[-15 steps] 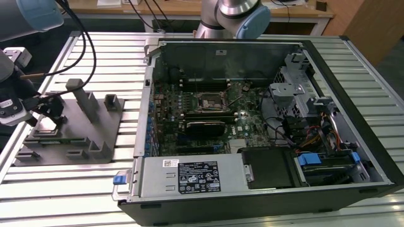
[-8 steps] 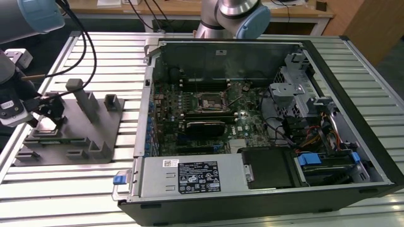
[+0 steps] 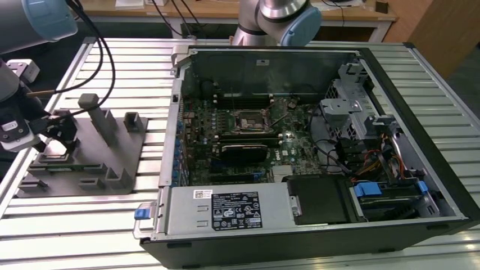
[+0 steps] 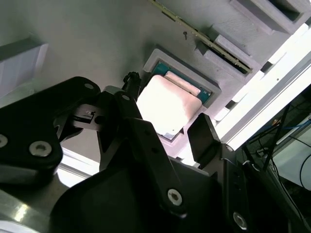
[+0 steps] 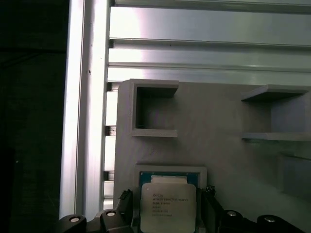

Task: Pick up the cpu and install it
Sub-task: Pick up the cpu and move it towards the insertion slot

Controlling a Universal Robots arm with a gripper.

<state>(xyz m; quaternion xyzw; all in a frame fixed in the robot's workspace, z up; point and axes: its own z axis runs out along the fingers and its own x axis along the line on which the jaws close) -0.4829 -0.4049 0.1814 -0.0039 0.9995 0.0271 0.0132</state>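
While your grey and pale-blue robot arm (image 3: 41, 19) reached over the exterior view's left, its black two-fingered gripper (image 3: 62, 140) hung low above the grey moulded plastic parts fixture (image 3: 112, 169), which lay flat on the ribbed aluminium table (image 3: 90, 230). You could see in both wrist views that the cpu, a small flat square chip with a pale silver metal top (image 5: 167, 208), lay level in a shallow square pocket of that fixture, a thin green edge showing along one side. The black fingers (image 4: 203, 138) stood spread, one on either side of the chip, with a strip of grey fixture visible between each finger and the chip's edge; nothing was in their grasp. Other pockets and upright posts of the fixture stood near the chip.

Toward the middle of the exterior view, well apart from the fixture, the open black tower computer case (image 3: 300, 247) lay on its side on the same table. Inside it you had the green motherboard (image 3: 293, 129), with the black square socket frame (image 3: 250, 120) near its centre and a black rectangular block (image 3: 244, 151) just beside the socket. A silver metal box with labels (image 3: 225, 209) filled the near corner. At the exterior view's right sat the grey drive cage with blue tabs (image 3: 383, 191).
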